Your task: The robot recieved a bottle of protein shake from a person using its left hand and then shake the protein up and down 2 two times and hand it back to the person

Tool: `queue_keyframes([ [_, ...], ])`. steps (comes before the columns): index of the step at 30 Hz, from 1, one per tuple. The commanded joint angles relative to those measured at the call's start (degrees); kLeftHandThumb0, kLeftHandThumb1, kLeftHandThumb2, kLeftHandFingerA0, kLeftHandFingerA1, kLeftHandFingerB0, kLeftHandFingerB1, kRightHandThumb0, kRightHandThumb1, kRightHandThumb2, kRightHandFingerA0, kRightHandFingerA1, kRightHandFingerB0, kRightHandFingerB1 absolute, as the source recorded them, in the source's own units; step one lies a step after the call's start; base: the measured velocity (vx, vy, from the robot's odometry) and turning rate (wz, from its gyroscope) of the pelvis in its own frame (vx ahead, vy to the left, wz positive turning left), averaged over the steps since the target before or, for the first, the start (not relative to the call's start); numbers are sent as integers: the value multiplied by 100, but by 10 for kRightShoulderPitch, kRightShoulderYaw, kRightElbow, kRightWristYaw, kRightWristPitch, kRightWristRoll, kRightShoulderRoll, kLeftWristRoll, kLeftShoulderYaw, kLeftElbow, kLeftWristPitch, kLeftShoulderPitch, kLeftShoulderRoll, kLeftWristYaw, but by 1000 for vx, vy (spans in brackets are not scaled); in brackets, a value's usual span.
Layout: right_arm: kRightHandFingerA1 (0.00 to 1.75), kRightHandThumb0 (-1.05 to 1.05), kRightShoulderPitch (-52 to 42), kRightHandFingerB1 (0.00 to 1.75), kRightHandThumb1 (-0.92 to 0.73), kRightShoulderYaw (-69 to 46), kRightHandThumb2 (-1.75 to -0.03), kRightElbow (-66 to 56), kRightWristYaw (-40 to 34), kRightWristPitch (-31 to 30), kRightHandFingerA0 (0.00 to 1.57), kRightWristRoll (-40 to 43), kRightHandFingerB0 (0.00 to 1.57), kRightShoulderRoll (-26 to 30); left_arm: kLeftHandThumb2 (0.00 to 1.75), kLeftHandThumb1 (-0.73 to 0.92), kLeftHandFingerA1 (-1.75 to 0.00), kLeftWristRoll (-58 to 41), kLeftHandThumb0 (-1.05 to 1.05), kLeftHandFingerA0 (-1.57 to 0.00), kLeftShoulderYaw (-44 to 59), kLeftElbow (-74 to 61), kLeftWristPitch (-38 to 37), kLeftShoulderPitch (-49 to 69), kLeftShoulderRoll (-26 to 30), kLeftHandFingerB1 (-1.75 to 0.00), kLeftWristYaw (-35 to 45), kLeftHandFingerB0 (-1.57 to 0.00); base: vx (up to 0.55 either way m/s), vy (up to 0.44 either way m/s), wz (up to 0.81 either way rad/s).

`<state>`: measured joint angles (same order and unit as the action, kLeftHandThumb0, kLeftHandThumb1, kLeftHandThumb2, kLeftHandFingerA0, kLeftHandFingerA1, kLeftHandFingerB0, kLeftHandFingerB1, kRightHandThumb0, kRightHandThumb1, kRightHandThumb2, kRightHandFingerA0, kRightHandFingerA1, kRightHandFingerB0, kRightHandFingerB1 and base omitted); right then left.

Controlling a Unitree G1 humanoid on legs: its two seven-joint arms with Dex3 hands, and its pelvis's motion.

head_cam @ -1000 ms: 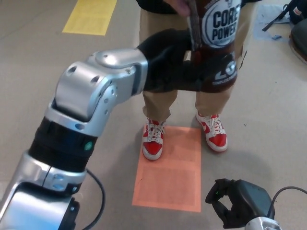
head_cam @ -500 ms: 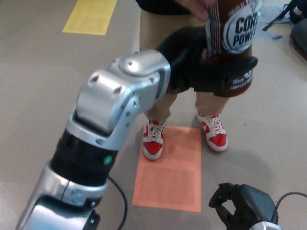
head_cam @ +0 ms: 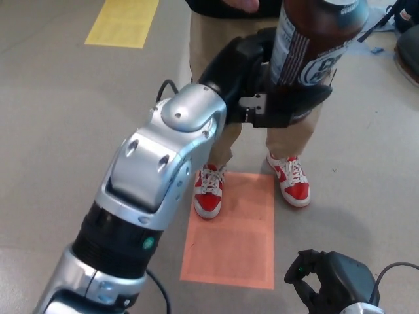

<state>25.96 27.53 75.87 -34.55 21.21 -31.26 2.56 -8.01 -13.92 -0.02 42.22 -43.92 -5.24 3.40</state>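
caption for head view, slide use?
Left robot hand grips a brown protein shake bottle in front of a standing person.

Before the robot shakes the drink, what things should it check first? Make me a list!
1. Left robot hand wrapped around the bottle: ok.
2. Person's hand off the bottle: ok, it shows apart from it.
3. Bottle upright: not ok, it leans.
4. Cap on tight: cannot tell, the top is cut off.
5. Right robot hand low and out of the way: ok.
6. Person's red shoes standing well beneath: ok, there is room.
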Motion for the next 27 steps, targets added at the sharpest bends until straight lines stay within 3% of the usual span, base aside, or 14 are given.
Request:
queue_keyframes([
  [1,103,-48,-3,87,-53,1,-114,3,-15,11,105,-12,88,11,66,85,-72,73,-23,-118,-3,19,-165,112,24,-100,-52,-69,0,0,0],
  [9,101,-48,-1,86,-50,-17,-109,2,4,3,103,6,88,7,66,86,-70,71,-23,-110,20,94,-248,214,56,-92,-35,-66,0,0,0],
  [10,100,-49,0,85,-50,-14,-109,2,-4,7,103,2,88,9,66,85,-68,64,-24,-111,28,105,-245,215,57,-93,-30,-67,0,0,0],
  [11,98,-49,-1,78,-57,-15,-97,1,-5,9,104,2,90,10,66,86,-68,59,-22,-111,34,112,-240,215,59,-94,-27,-67,0,0,0],
  [14,100,-50,-1,84,-51,-20,-108,1,-4,11,103,4,89,10,66,86,-69,58,-20,-111,40,121,-236,214,65,-95,-20,-67,0,0,0],
  [15,99,-49,0,80,-56,-21,-97,2,-8,11,106,4,93,9,66,86,-69,55,-18,-111,43,128,-237,212,69,-95,-11,-68,0,0,0],
  [16,101,-48,0,86,-50,-22,-109,2,-10,10,105,2,91,8,66,86,-69,53,-18,-111,46,132,-237,210,72,-94,-7,-68,0,0,0],
  [20,91,-49,2,82,-55,-17,-104,4,-12,6,107,-7,92,10,66,85,-69,46,-20,-113,58,147,-235,203,73,-95,-4,-73,0,0,0],
  [23,94,-48,2,84,-53,-19,-108,4,-9,4,106,-6,93,9,66,85,-69,42,-20,-114,70,162,-227,195,70,-97,0,-73,0,0,0],
  [24,100,-47,-3,88,-51,-20,-114,4,-10,6,105,-5,93,8,66,84,-67,43,-21,-115,70,156,-221,196,73,-93,2,-74,0,0,0],
  [26,98,-50,-3,87,-52,-20,-113,3,-9,11,104,-6,92,8,64,84,-69,35,-19,-114,89,120,-205,160,74,-92,-4,-73,0,0,0],
  [27,95,-51,-2,86,-52,-20,-113,3,-9,11,102,-6,92,8,66,84,-66,30,-24,-113,98,104,-192,142,75,-83,-7,-72,0,0,0],
])
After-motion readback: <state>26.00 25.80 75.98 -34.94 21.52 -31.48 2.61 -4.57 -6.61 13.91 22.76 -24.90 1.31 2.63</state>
